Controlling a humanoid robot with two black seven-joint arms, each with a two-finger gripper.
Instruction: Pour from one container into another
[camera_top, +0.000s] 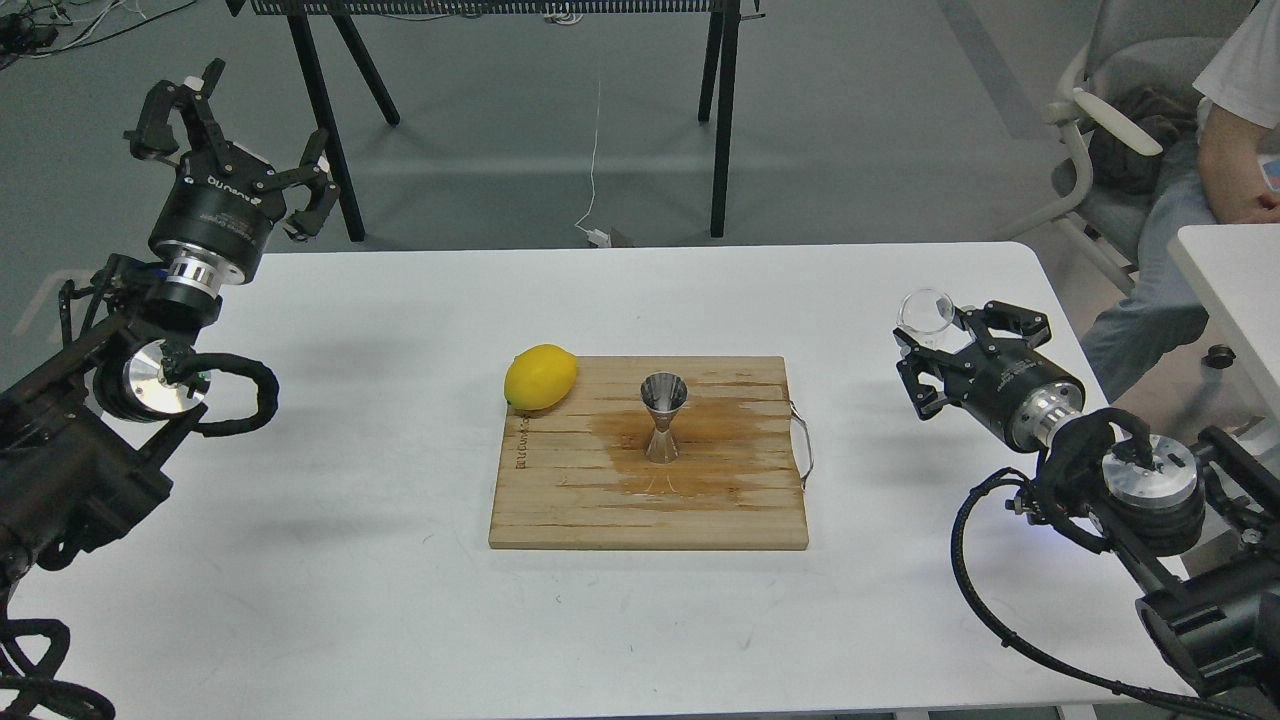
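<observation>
My right gripper (935, 345) sits out at about 3 o'clock from the wooden cutting board (600, 500), raised over the white table (400, 620), and its two fingers are closed around the small clear glass cup (926, 313), which is roughly upright with the open rim facing up. The cup looks empty, though the glass is too clear to be sure. The steel jigger (663, 415) stands upright near the middle of the board, well apart from the cup, with a darker wet-looking stain spread on the wood around its foot. A lemon (540, 377) rests at the board's 10 o'clock corner, partly over the edge. My left gripper (235, 130) is held high at about 10 o'clock from the board, past the table's far left edge, fingers spread wide and gripping nothing. A metal handle (805, 445) sticks out from the board's 3 o'clock side.
</observation>
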